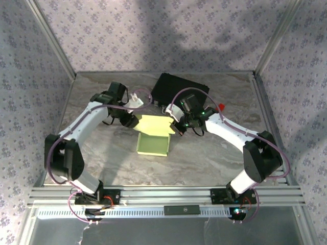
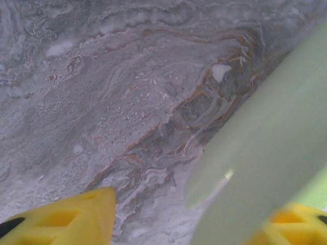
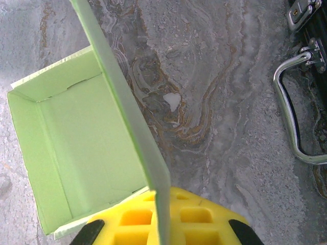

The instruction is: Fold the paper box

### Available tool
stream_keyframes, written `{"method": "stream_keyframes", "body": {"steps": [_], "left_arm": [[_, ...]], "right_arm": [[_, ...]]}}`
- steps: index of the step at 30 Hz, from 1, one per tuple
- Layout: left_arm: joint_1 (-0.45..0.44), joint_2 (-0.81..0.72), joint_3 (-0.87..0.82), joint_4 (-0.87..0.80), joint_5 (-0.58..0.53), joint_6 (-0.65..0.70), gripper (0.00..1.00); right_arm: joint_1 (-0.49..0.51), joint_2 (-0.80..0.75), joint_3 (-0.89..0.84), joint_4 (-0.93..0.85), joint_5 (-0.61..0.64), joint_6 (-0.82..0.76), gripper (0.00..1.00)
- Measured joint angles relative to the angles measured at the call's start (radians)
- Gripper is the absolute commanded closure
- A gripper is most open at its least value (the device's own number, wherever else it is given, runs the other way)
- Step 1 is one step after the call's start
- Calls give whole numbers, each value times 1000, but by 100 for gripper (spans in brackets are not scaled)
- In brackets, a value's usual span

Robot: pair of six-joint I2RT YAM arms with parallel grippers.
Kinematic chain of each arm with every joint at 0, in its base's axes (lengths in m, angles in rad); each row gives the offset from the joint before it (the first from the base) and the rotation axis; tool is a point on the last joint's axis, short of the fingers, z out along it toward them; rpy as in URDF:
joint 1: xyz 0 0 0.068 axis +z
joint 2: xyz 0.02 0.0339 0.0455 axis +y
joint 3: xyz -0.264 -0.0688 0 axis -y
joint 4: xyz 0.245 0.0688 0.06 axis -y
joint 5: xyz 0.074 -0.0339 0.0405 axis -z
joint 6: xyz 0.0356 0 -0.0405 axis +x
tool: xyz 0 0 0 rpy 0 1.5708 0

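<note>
right gripper (image 3: 162, 217) was clenched on an upright flap of the pale green thin-card paper box (image 3: 87, 153); left gripper (image 2: 179, 222) stood released, jaws parted, at its left side.

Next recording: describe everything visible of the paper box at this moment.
The paper box is pale green, matte thin card, partly folded: a shallow rectangular tray with upright walls, open and empty inside, with a broad flap rising at its far end. It rests on the marbled table between the arms, just in front of the black case. The right hand is shut on the flap's edge; the left hand has its fingers apart, a blurred flap beside one.
</note>
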Motion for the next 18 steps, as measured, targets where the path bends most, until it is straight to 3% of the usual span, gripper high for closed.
{"method": "stream_keyframes", "body": {"steps": [2, 9, 13, 18], "left_arm": [[0, 24, 19, 0, 12, -2, 55], [-37, 23, 7, 4, 25, -13, 53], [-48, 10, -35, 4, 25, -21, 58], [-48, 1, -72, 11, 21, -36, 57]], "right_arm": [[0, 2, 1, -2, 0, 0, 100], [0, 4, 6, -5, 0, 0, 100], [0, 8, 14, -14, 0, 0, 100], [0, 11, 21, -23, 2, 0, 100]]}}
